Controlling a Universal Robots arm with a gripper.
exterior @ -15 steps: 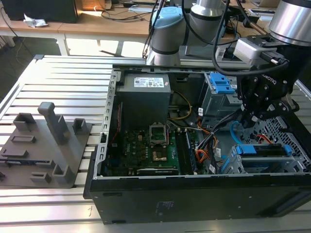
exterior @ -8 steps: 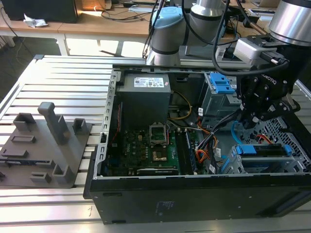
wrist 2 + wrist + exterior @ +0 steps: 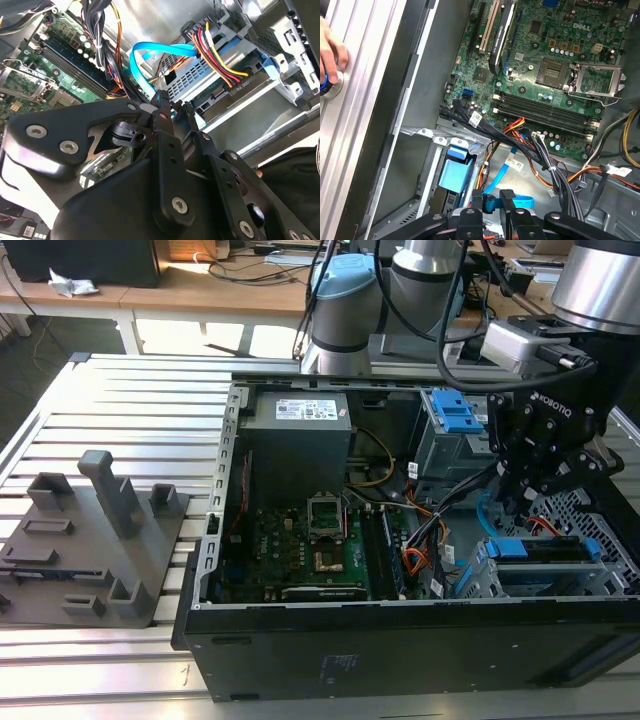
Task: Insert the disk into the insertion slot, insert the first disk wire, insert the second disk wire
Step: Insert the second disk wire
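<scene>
Disk look: the disk [image 3: 522, 548] shows mainly as its bright blue carrier frame with a dark strip along its edge. The first wrist view catches one blue end of that frame.
Disk place: it lies flat inside the insertion slot [image 3: 560, 585], the low grey perforated cage at the lower right of the exterior view. The slot sits below the taller cage [image 3: 455, 415] with the blue latch.
Second disk wire: the second disk wire [image 3: 142, 62] is a glossy light blue flat cable. In the second wrist view it loops from beside the cage round to the fingertips.
Tool: the gripper [image 3: 492, 199] is part open around the second disk wire, with a blue strip between its two black fingers in both wrist views. In the exterior view it hangs just above the slot at the frame's right.
First disk wire: the first disk wire [image 3: 220, 60] is a bundle of red, orange, yellow and dark leads. It runs across the cage's perforated face toward the blue frame.
Hidden: the cage covers the disk's silver face and label. The plug ends of both wires are hard to make out, so I cannot tell whether either is seated. The gripper's own body blocks much of the second wrist view.
View differences: the first wrist view shows the motherboard [image 3: 545, 75] and a person's hand [image 3: 331, 52] on the ribbed metal table [image 3: 365, 75]. The exterior view shows a grey fixture block [image 3: 95, 540] at the frame's left, well apart from the computer case [image 3: 400, 660].
</scene>
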